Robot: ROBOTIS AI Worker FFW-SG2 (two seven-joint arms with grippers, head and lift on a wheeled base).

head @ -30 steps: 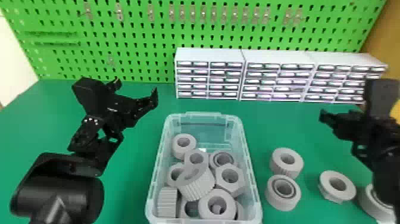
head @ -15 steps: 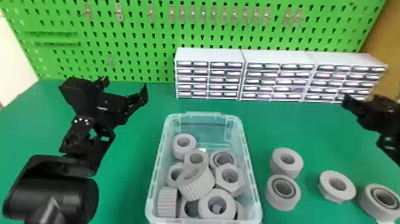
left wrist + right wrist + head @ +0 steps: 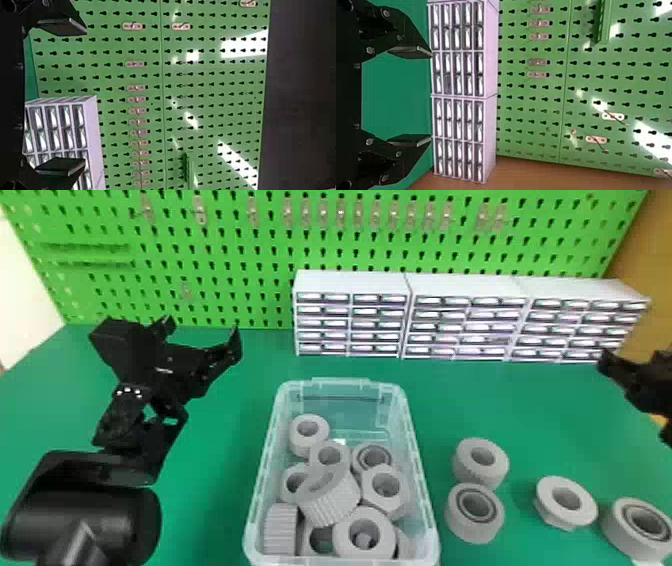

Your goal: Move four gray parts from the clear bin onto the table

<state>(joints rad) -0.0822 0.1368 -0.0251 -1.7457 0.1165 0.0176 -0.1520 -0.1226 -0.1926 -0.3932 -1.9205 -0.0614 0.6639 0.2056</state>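
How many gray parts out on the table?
4, all right of the clear bin: a rear part and a front part beside it, a flanged part farther right, a ringed part at the head view's right edge. More may lie beyond.

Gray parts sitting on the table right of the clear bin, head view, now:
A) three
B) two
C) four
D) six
C: four gray parts stand on the green table to the right of the clear bin, two of them close together and two farther right.
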